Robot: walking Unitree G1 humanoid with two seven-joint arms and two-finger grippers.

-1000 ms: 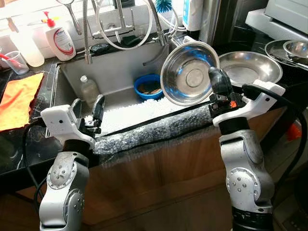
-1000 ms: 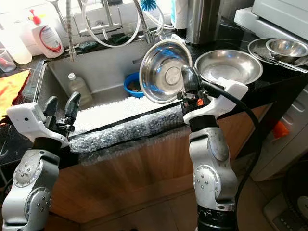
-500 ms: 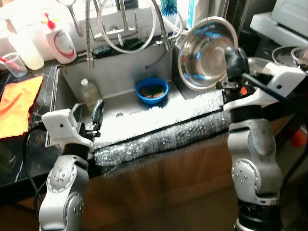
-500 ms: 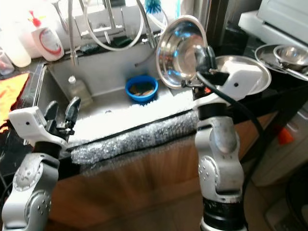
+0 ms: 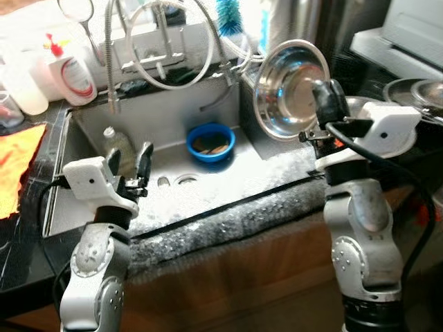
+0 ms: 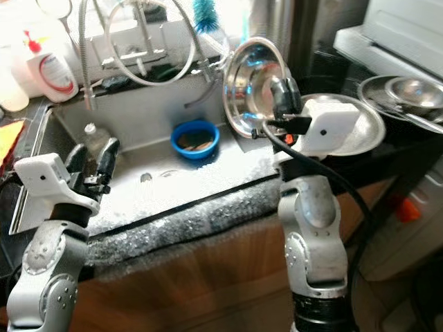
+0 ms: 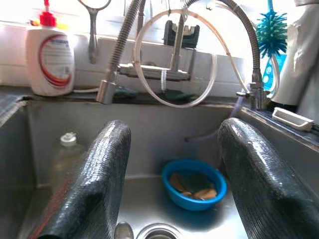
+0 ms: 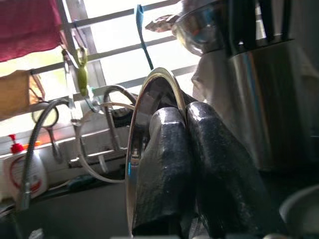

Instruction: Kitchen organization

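A: Item one, right pincer (image 5: 324,97). Condition?
B: Fingers closed tight on the rim of a steel bowl (image 5: 289,86). Bowl held up on edge, hollow facing the robot, above the right end of the sink (image 5: 173,149) and the sink's right wall. In the right wrist view both black fingers (image 8: 167,164) pinch the bowl's thin rim (image 8: 142,149).

A: Item two, left pincer (image 5: 129,164).
B: Fingers spread wide, nothing between them. It hangs over the near left part of the sink basin, touching nothing. Left wrist view looks between the two fingers (image 7: 94,184) toward the sink's back wall.

A: Sink contents?
B: One blue bowl (image 5: 210,140) on the basin floor near the back, something brown inside. One clear bottle (image 5: 119,143) standing at the left back corner. A drain opening (image 5: 185,180) near the middle. Clear bubble wrap across the front edge of the sink.

A: Surroundings?
B: Coiled spring faucet (image 5: 163,41) behind the sink. White soap dispenser with red pump (image 5: 68,69) on the dark desk (image 5: 21,235) at back left. Orange cloth (image 5: 15,162) on the desk at far left. Wide steel pan (image 6: 349,124) on the desk to the right, behind the right arm.
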